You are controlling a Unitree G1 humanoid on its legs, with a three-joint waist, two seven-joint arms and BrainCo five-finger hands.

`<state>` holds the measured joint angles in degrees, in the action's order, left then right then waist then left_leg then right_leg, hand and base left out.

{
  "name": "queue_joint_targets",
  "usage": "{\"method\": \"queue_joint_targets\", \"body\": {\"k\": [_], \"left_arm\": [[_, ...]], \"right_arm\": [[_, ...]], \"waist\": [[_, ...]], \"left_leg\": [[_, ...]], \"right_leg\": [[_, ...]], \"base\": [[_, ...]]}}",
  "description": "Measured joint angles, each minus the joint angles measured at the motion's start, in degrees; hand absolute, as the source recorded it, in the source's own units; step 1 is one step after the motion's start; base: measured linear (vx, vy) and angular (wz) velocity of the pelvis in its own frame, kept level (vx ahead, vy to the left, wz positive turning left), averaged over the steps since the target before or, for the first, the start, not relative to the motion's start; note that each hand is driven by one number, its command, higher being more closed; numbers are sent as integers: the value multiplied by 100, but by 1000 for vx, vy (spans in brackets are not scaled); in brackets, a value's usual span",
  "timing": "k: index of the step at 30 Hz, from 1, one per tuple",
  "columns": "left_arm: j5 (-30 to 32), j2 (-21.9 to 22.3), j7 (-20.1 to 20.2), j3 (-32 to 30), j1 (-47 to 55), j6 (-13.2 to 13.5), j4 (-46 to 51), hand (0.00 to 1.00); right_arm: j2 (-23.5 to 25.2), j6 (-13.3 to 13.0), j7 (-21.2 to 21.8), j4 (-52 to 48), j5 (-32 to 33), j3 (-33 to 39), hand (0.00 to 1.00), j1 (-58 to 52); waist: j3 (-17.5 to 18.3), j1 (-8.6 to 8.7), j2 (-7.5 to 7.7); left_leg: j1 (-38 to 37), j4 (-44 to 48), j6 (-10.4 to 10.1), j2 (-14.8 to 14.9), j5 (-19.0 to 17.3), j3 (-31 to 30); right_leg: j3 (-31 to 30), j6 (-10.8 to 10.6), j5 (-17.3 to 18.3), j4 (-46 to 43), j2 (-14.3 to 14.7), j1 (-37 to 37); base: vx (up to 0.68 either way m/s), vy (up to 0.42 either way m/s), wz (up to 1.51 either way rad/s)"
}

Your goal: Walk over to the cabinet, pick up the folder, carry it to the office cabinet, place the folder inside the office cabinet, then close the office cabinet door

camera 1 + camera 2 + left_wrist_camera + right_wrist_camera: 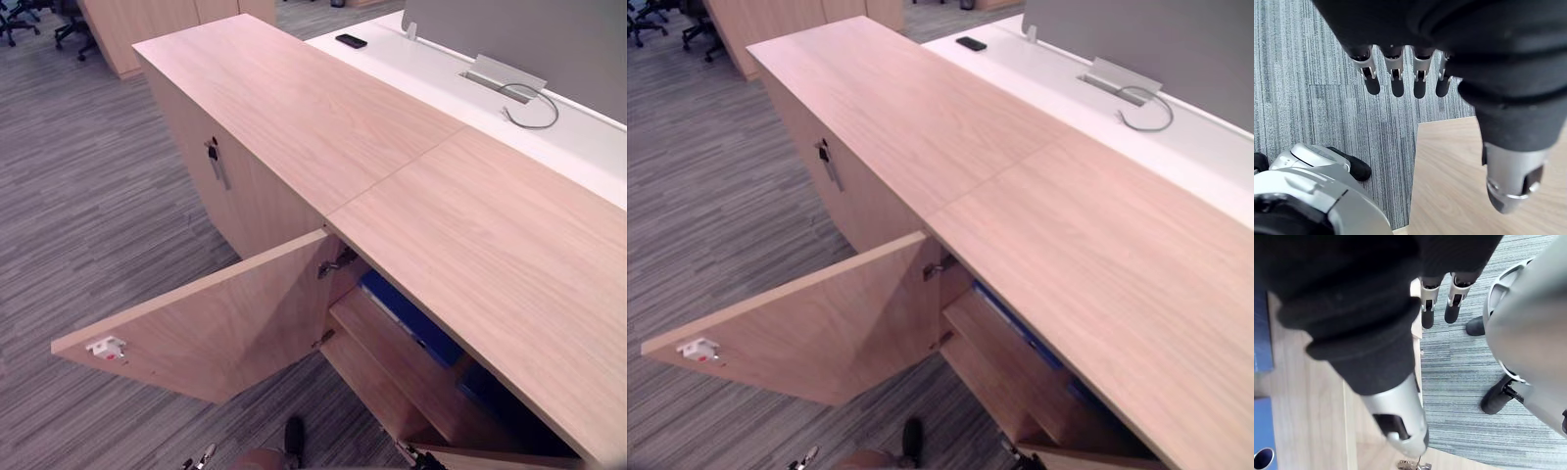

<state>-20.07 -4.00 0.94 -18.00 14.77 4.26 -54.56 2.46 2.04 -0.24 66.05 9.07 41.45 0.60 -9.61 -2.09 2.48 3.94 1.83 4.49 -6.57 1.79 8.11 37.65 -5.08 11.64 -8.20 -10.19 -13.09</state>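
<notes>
The blue folder (407,315) lies on a shelf inside the cabinet (509,235), whose door (216,323) stands wide open. The left hand (1397,73) hangs over the carpet (88,196) by the door, fingers straight and empty. The right hand (1427,303), just as loose and empty, hangs near the shelves.

I see the office cabinet (509,245) standing on the grey carpet floor (78,215), with its door (216,333) swung open. Inside, a blue folder (407,315) rests on the upper shelf (387,338), toward its rear edge. Behind the cabinet, a white worktop (598,147) carries a small black object (351,41) near its far left corner, and a grey cable (534,110).
</notes>
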Motion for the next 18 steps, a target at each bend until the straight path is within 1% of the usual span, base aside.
{"method": "queue_joint_targets", "body": {"k": [1,2,3,4,5,6,7,8,9,10,11,12,13,14,15,16,17,18], "left_arm": [[-5,25,-1,-60,-1,-3,1,0],[-6,60,-3,-148,6,-6,1,0],[-8,67,-4,-148,5,-8,1,0],[-9,81,-4,-147,3,-8,-1,0],[-10,171,-3,-147,-9,-9,-6,0],[-14,188,-1,-150,-1,-10,-16,0],[-10,136,0,-192,-22,-5,-125,0],[5,142,1,-263,-42,-4,-152,0],[9,150,7,-385,-87,-4,-241,0],[20,140,8,-491,-115,-3,-315,0],[55,119,17,-687,-142,-8,-428,0],[127,102,35,-842,-140,-19,-474,0],[164,86,52,-918,-139,-32,-477,0],[182,4,60,-1064,-82,-73,-605,0],[184,-60,65,-1244,-75,-95,-690,0],[183,-70,66,-1343,-73,-95,-678,0],[181,-84,66,-1508,-101,-92,-655,0],[183,-76,61,-1516,-133,-87,-511,0]], "right_arm": [[-3,-1,-1,2,0,4,0,7],[-18,-1,-2,3,1,21,0,-8],[-40,0,-4,4,2,25,0,-24],[-73,0,-7,9,2,38,0,-35],[-202,2,-21,18,6,241,0,-55],[-334,-5,-45,102,12,253,0,-82],[-508,1,-52,359,23,473,0,-40],[-579,2,-54,443,23,529,0,-33],[-696,0,-54,576,23,686,0,8],[-740,3,-54,624,20,697,0,25],[-832,7,-54,735,21,697,0,53],[-902,5,-54,811,22,707,0,58],[-909,1,-53,808,23,732,0,75],[-909,-23,-51,789,26,831,0,74],[-945,-30,-52,794,49,896,0,70],[-976,-31,-53,790,63,892,0,58],[-1078,-48,-50,768,88,850,0,54],[-1247,-78,-42,714,103,847,0,35]], "waist": [[-26,-13,-27],[-14,-15,-23],[-12,5,-21],[-19,41,-70],[-22,138,-259],[-44,136,-372],[-52,168,-383],[-61,200,-416],[-99,196,-529],[-117,207,-563],[-121,265,-620],[-134,290,-533],[-155,243,-564],[-156,299,-631],[-141,377,-646],[-135,420,-655],[-97,436,-705],[3,393,-868]], "left_leg": [[74,202,37,104,-268,362],[203,671,-58,402,-719,1204],[229,901,-17,574,-860,1608],[251,1095,36,738,-930,1928],[305,1421,135,1026,-951,2492],[278,1428,76,970,-878,2510],[263,1223,104,685,-734,2304],[269,1162,99,601,-676,2255],[311,1143,41,521,-589,2227],[344,1161,-58,480,-525,2222],[432,1173,-331,373,-344,2138],[507,1167,-553,283,-225,2043],[551,1405,-281,412,-489,2140],[554,1978,-210,903,-869,2301],[420,2054,-460,1284,-905,2151],[343,1936,-638,1408,-801,1937],[167,1481,-885,1546,-341,1420],[-50,870,-1003,1469,55,755]], "right_leg": [[17,0,0,-19,-15,-4],[171,26,-19,-33,-57,-34],[261,25,-18,-61,-78,-73],[365,24,-14,-106,-83,-97],[630,24,28,-398,-151,-70],[767,-37,166,-692,-257,37],[796,-30,431,-728,-351,112],[822,18,462,-650,-354,94],[847,33,471,-520,-342,44],[873,31,470,-491,-354,30],[957,35,468,-448,-429,40],[1031,2,401,-457,-632,94],[1069,-110,307,-469,-687,126],[1045,-180,255,-502,-704,167],[988,-179,256,-630,-807,211],[926,-179,256,-704,-868,248],[751,-176,257,-965,-1017,459],[568,-173,261,-1554,-1272,855]], "base": [[-99,10,14],[-62,-7,21],[-19,-26,34],[65,2,62],[98,36,67],[114,101,89],[73,89,66],[51,93,73],[10,58,49],[-9,63,59],[-41,40,53],[-52,21,30],[-31,-74,-16],[11,-109,-38],[74,-106,-30],[135,44,-29],[161,121,-48],[207,221,-50]]}}
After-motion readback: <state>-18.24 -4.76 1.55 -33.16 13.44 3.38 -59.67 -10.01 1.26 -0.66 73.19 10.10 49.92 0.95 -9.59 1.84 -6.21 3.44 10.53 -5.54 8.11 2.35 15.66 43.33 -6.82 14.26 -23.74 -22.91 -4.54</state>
